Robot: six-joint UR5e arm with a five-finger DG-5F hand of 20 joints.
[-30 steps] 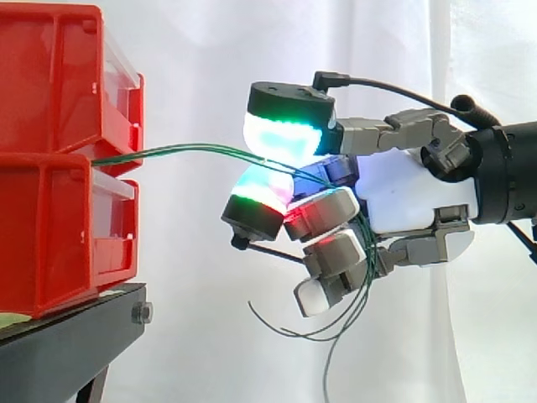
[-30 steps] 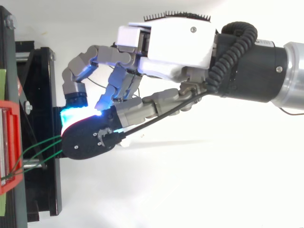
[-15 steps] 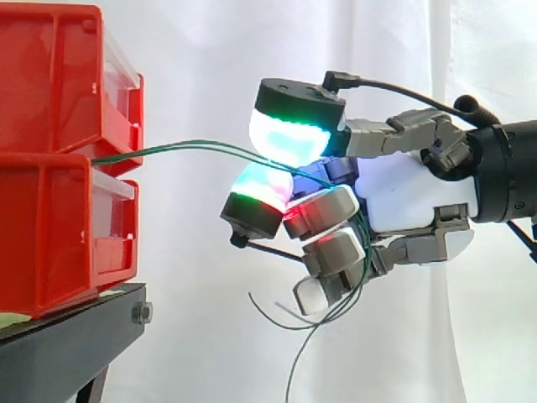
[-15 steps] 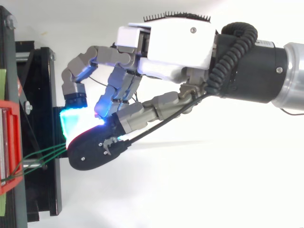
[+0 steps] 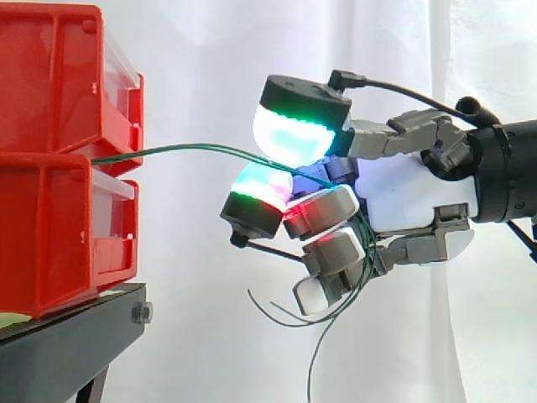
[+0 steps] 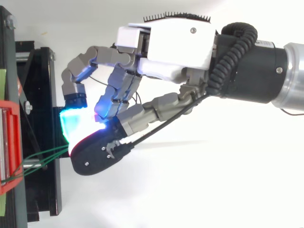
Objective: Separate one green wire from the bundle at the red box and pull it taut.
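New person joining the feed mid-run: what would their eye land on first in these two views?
The hand at the right of the side view, with fingertips glowing white, green and red. At the left are stacked red bins on a black stand. Thin green wires bridge the gap from the bins to between the pads, loose ends dangling below the hand.

White-and-grey robot hand (image 5: 415, 197), glowing green-white pads (image 5: 289, 134)

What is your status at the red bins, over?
Hand curled round the green wires, pads pinching them. Several wires run together from the red bins, bowed, not taut. Loose ends dangle below the hand. Nothing in the way.
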